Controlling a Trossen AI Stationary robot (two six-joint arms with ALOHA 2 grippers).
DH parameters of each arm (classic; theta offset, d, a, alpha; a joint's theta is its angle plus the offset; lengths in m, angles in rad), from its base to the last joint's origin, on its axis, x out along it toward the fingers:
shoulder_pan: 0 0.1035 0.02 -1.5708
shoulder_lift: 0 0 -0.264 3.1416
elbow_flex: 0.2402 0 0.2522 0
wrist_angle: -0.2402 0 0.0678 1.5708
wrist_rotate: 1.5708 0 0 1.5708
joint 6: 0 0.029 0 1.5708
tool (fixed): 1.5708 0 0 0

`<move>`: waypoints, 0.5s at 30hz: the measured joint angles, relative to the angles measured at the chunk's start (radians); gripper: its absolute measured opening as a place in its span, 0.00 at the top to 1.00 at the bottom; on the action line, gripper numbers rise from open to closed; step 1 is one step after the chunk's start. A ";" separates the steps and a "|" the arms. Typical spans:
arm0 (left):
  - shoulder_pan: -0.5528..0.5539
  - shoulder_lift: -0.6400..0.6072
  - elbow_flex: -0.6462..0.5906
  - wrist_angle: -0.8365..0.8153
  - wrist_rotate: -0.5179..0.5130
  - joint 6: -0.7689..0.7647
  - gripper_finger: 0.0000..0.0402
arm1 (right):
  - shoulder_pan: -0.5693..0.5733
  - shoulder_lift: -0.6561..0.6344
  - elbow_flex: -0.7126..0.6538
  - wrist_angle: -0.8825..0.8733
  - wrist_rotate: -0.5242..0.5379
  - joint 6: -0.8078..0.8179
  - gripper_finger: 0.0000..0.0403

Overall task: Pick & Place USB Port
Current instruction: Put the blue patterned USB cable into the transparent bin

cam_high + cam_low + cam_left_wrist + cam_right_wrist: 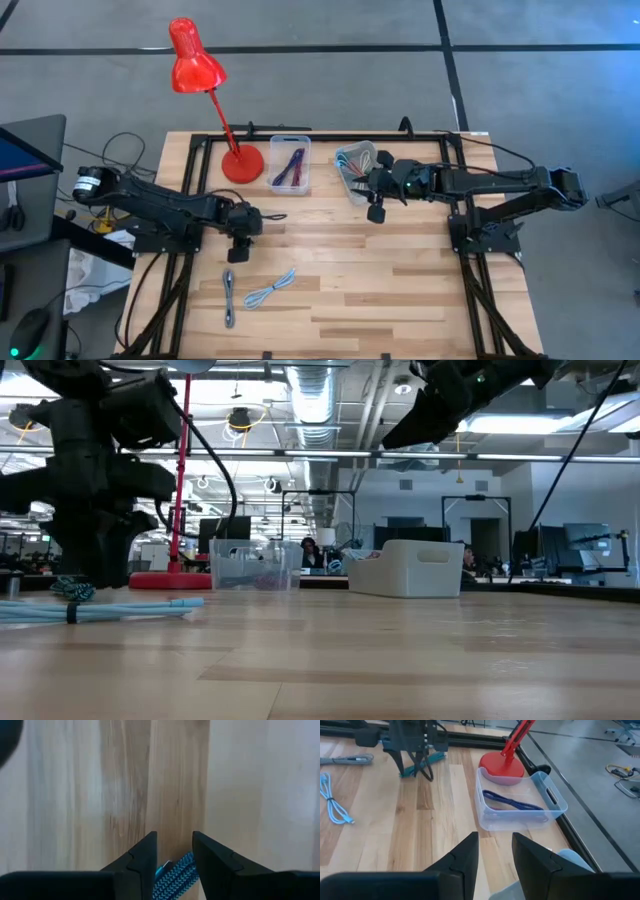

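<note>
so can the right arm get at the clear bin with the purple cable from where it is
Probably yes: the right gripper hangs near the clear bin, whose open top is uncovered, with only the white bin between. The left gripper is off by the teal cable.

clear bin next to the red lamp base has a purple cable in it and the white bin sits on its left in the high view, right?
Not quite. In the high view the white bin sits to the right of the clear bin, not its left. The rest holds: the clear bin stands beside the red lamp base and has a purple cable in it, as the right wrist view also shows.
</note>
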 joint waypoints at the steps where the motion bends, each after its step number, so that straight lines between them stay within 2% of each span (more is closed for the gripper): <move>1: 0.000 0.012 0.000 0.000 0.000 0.000 0.69 | -0.001 0.000 0.000 -0.004 0.000 0.000 0.72; 8: 0.000 0.073 0.002 0.004 0.011 -0.009 0.69 | -0.005 0.000 0.000 -0.019 0.000 -0.001 0.72; 15: 0.000 0.061 0.000 0.003 0.021 -0.034 0.70 | -0.005 0.002 0.000 -0.021 0.000 -0.003 0.72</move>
